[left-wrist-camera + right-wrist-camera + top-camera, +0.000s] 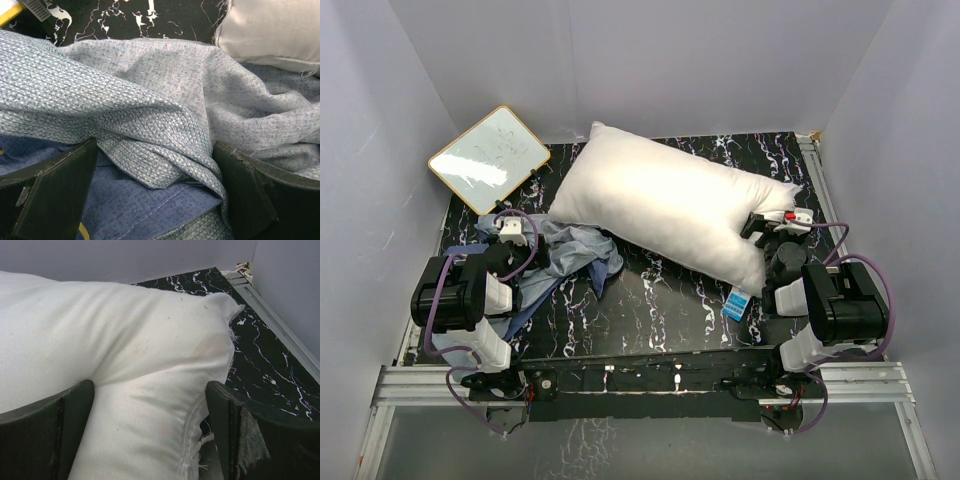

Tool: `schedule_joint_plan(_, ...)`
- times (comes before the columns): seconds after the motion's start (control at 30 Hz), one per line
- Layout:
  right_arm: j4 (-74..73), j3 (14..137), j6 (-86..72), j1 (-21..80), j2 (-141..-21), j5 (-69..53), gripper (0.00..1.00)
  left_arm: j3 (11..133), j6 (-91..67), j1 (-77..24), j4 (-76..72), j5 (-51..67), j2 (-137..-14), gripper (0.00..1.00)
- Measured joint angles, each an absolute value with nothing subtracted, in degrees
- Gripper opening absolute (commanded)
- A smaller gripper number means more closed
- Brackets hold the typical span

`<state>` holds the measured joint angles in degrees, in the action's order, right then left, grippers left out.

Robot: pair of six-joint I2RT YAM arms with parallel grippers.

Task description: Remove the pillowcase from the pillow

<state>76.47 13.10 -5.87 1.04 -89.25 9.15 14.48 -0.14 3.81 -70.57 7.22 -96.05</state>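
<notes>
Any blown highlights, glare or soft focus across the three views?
Top external: the pillow is nearly blown out across its middle, and the whiteboard shows a pale sheen. Left wrist: the pillowcase weave is crisp, while the left fingers are dark and slightly soft. Right wrist: the light is even, the frayed threads at the pillow corner are sharp, and the right fingers are underexposed.

- Pillow (pixel 670 205) on the table (pixel 650 310), slanting from far left to near right.
- Pillowcase (pixel 575 255) heaped against the pillow's near-left edge.
- Whiteboard (pixel 490 160) left of the pillow, farther back.
- Small packet (pixel 736 305) just before the pillow's near-right corner.
- Right gripper (pixel 150 395) astride the middle of the pillow's right end; left gripper (pixel 155 150) over the pillowcase.
</notes>
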Motion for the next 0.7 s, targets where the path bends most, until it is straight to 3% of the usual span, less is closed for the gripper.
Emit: schedule_joint_plan(0.7,76.8,13.0,-4.6,0.7,-89.3,7.1,0.98,14.6,-0.2,3.6,-70.6,6.8,-96.1,0.97)
